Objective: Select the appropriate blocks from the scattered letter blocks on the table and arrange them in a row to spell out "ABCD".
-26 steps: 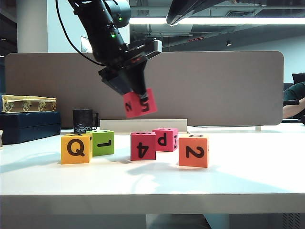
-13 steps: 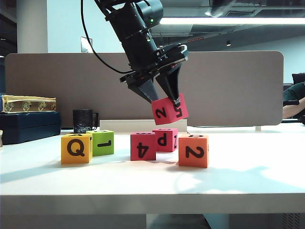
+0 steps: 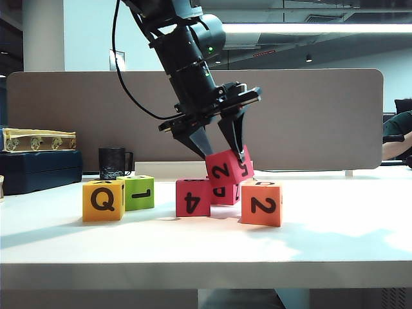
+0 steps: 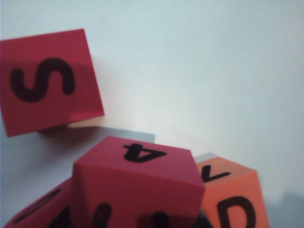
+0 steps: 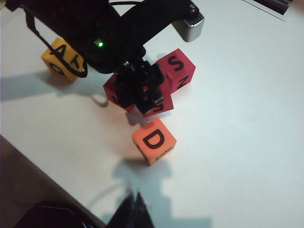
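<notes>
Exterior view: my left gripper [image 3: 223, 149] clamps the pink-red 5 cube [image 3: 229, 168], tilted, w/ the 4 cube [image 3: 193, 197] at 7 o'clock, orange 2 cube [image 3: 262, 203] at 5; could knock either. Right gripper [image 5: 134, 202] looks pinched shut, hanging above the table [image 3: 206, 248]

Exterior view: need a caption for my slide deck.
Left gripper lowers a pink cube between the 4 cube and orange 2 cube.

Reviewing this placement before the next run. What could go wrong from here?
The left gripper holds a tilted pink cube low over the narrow gap between the 4 cube and the orange cube. It may clip and shove either neighbour, or land crooked. The fingers could also drag the row when withdrawing.
</notes>
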Available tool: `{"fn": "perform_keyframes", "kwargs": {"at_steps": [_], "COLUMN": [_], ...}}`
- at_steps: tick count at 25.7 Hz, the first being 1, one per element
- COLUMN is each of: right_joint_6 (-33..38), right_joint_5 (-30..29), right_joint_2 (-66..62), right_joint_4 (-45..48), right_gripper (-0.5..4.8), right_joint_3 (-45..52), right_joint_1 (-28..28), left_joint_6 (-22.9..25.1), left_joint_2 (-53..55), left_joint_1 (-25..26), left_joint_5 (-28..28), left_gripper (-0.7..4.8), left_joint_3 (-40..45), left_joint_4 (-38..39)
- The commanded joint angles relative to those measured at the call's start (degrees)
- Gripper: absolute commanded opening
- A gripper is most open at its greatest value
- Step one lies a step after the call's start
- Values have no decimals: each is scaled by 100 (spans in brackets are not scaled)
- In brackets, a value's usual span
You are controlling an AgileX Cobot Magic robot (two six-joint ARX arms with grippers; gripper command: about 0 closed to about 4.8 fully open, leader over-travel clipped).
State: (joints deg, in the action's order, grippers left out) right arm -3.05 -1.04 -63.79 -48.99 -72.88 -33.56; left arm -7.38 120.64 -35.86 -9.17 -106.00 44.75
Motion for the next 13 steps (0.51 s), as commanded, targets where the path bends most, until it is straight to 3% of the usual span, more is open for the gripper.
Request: {"fn": "perform_keyframes", "kwargs": {"at_steps": [1,8,13], "right_joint_6": [2,2,2], "right_joint_5": [-15,-15,-15], "right_joint_2": [15,15,15], "right_joint_4": [22,-31,-46], "right_gripper": [-2,-2,-1], "right_joint_3": [-24,-24,-24], "right_joint_1": [-7,-7,-7], "left_joint_6": [-125,-166,-107], "left_joint_2": [85,87,87], "left_joint_1": [-98,-122,-109], "left_joint_5": [238,409,916], "left_gripper": [204,204,204], "left_joint_3": [-2,-2,-2], "left_joint_4": [33,205,527]}}
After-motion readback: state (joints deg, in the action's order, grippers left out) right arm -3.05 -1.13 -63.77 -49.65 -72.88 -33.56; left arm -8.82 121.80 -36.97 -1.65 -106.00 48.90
